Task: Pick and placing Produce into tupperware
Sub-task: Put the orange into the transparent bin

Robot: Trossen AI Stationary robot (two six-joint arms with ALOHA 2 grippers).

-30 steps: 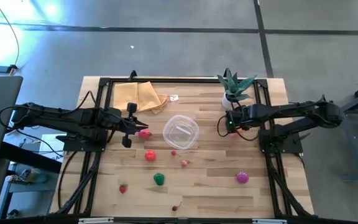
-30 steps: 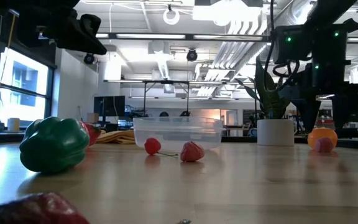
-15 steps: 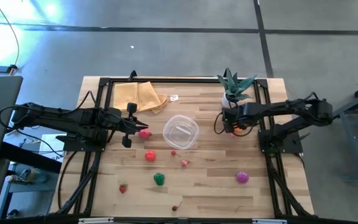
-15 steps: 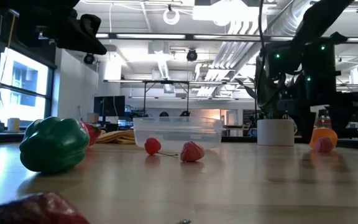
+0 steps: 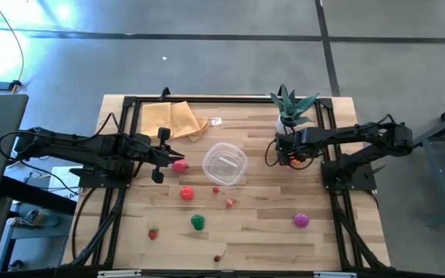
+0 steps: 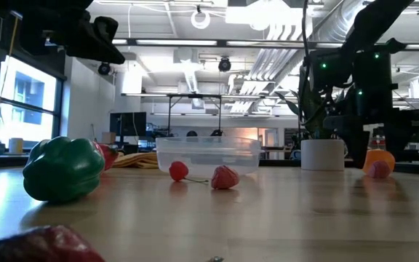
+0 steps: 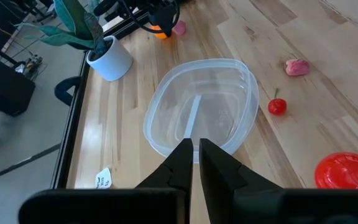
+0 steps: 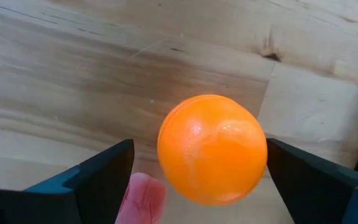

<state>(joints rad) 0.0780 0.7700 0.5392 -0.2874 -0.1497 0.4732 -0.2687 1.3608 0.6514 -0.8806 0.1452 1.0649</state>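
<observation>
The clear round tupperware (image 5: 224,164) sits mid-table, shown too in the left wrist view (image 7: 201,102) and the low view (image 6: 208,154). My right gripper (image 8: 199,149) is open, pointing down, with one finger on either side of an orange fruit (image 8: 212,149) that rests on the table; I see a gap only on the left side in its wrist view. A small pink piece (image 8: 143,193) lies beside the fruit. My left gripper (image 7: 195,146) is shut and hovers left of the tupperware, next to a red piece (image 5: 179,164). More produce lies nearer: a red tomato (image 5: 186,193), a green pepper (image 5: 198,222) and a purple piece (image 5: 300,221).
A spiky plant in a white pot (image 5: 288,116) stands just beyond my right gripper. Folded yellow cloth (image 5: 172,120) lies at the far left. A cherry (image 7: 277,106) and a pink strawberry-like piece (image 7: 297,67) rest near the tupperware. A strawberry (image 5: 153,233) and another cherry (image 5: 219,257) lie near the table's front edge.
My right gripper has come down toward the orange fruit and shifted slightly toward the table's left, its arm folding in; for the last half second it has held still. The produce and the tupperware have not moved.
</observation>
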